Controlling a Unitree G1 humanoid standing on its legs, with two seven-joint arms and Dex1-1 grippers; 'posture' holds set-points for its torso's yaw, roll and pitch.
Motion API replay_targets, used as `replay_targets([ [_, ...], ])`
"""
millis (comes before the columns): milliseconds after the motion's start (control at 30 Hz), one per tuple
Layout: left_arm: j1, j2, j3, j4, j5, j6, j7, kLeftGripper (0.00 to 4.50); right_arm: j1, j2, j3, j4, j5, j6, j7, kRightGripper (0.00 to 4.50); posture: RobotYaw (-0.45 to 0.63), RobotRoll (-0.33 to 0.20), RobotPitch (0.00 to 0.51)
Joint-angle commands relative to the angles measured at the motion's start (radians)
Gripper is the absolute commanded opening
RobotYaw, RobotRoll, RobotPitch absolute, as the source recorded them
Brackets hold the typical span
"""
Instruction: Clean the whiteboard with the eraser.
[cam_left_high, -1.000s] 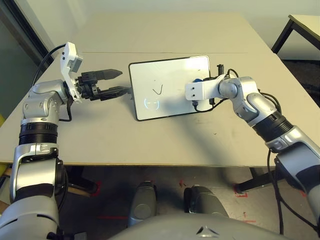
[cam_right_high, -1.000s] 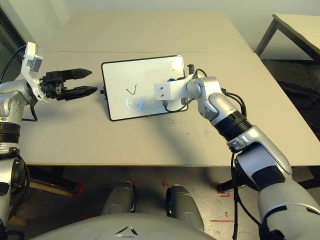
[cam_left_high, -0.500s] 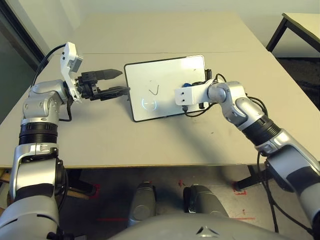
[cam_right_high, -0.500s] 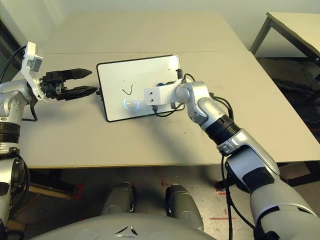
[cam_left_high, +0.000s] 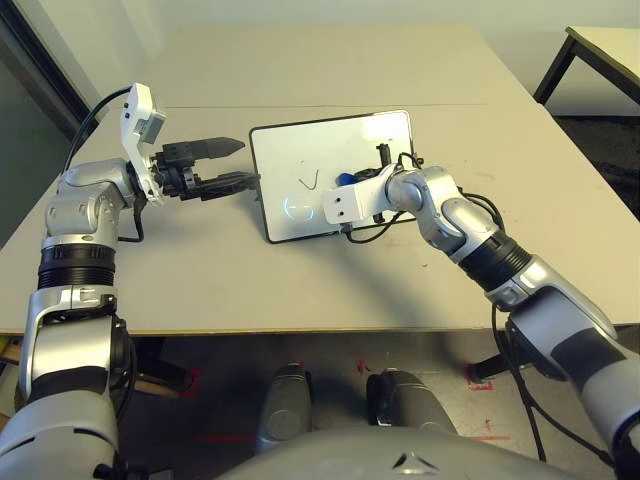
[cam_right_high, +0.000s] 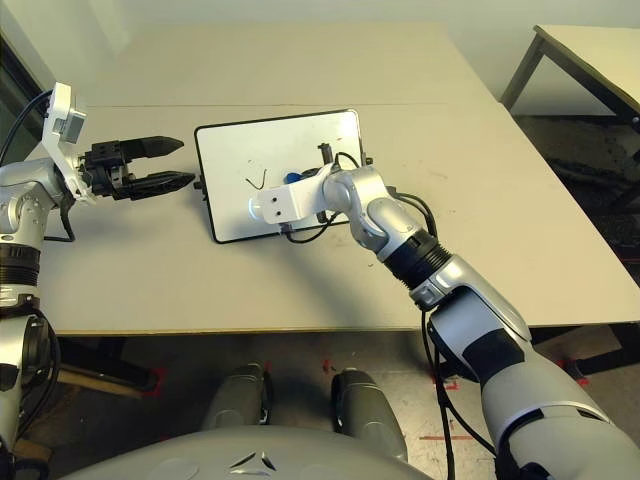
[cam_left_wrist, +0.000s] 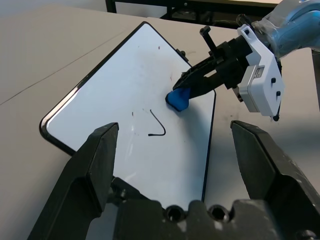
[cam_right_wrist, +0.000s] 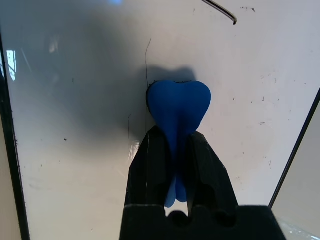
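The whiteboard (cam_left_high: 330, 170) lies mid-tabletop (cam_left_high: 300, 280), a black check mark (cam_left_wrist: 157, 125) on it. The blue eraser (cam_right_wrist: 178, 107), pinched in the right gripper (cam_right_wrist: 176, 155) jaws, presses its middle. Left of the board, the left gripper (cam_left_high: 228, 165) hovers, jaws spread.

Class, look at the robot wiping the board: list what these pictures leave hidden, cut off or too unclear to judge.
- Eye views: most of the eraser sits behind the right gripper's white wrist housing.
- Right wrist view: the eraser's sides are covered by the jaws clamped on it.
- Left wrist view: whether the eraser presses on the whiteboard or hangs just above it cannot be told.
- Left wrist view: the whiteboard's near corner is hidden behind the open left gripper.
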Motion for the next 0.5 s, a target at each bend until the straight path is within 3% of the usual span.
replay_targets([
  [33, -0.021, -0.003, -0.008, 0.016, 0.017, -0.008, 0.000, 4.50, 0.016, -0.054, -0.005, 0.050, -0.010, -0.004, 0.021, 0.32, 0.28, 0.000, 0.045],
  [500, -0.042, -0.022, -0.014, 0.045, 0.030, -0.025, -0.005, 4.50, -0.009, -0.141, -0.069, 0.030, 0.017, -0.010, 0.048, 0.32, 0.26, 0.000, 0.046],
])
